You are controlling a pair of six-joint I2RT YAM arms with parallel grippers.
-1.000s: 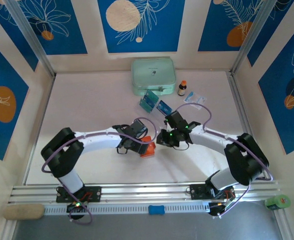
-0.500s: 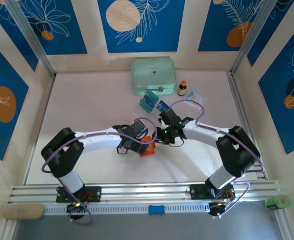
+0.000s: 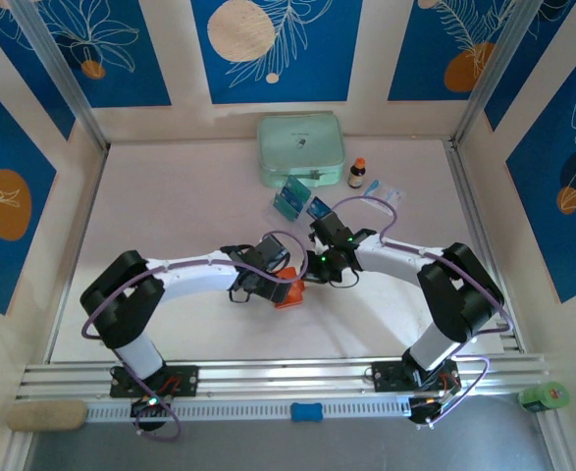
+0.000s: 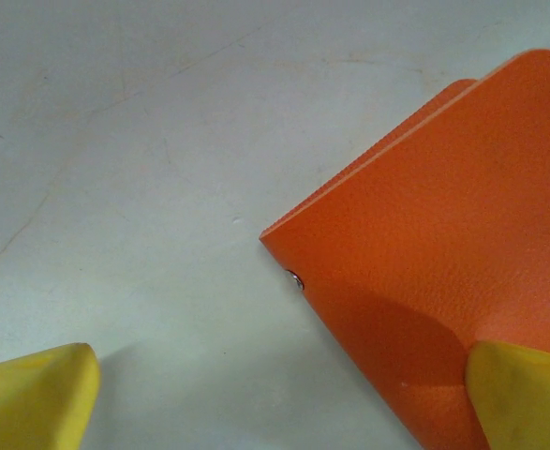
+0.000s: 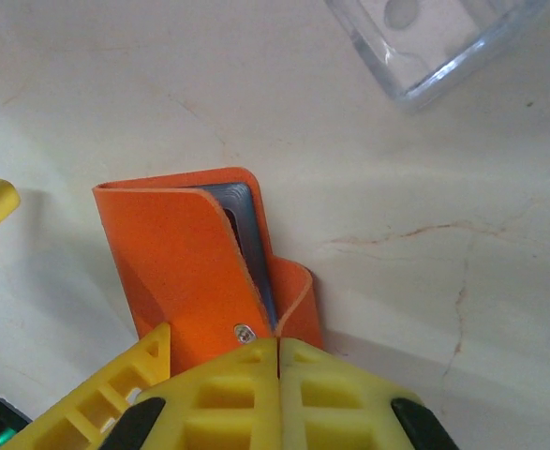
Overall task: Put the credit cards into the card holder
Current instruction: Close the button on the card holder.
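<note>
A pale, faintly veined table [image 3: 170, 196], walled by blue leaf-print panels, carries the work. The wallet [image 5: 176, 262], a small orange fold-over of grained, leather-like skin with rounded corners, lies at the centre between your two arms. Its flap is partly raised, so that a smooth grey pocket [image 5: 251, 234] and a metal snap stud [image 5: 243, 331] show. Your left claw [image 4: 275, 403] stands wide open, one yellow fingertip [image 4: 31, 398] above bare table and the other over the wallet's corner; it grips nothing. Your right claw [image 5: 279, 352] is closed, its ribbed yellow fingers pressed together at the wallet's near edge beside the stud; whether a thin flap is pinched there cannot be told. The cards [image 3: 289, 199], thin teal rectangles, sit farther back near the mint-green case [image 3: 300, 150], none in hand; a clear hard plastic rack [image 5: 434, 42] lies just beyond the wallet. Risks, as judged: the springy skin may fold shut once released. On so smooth a surface, a push from closed fingers may slide or turn the wallet out from under the open claw. With your arms this close, they may also collide.
</note>
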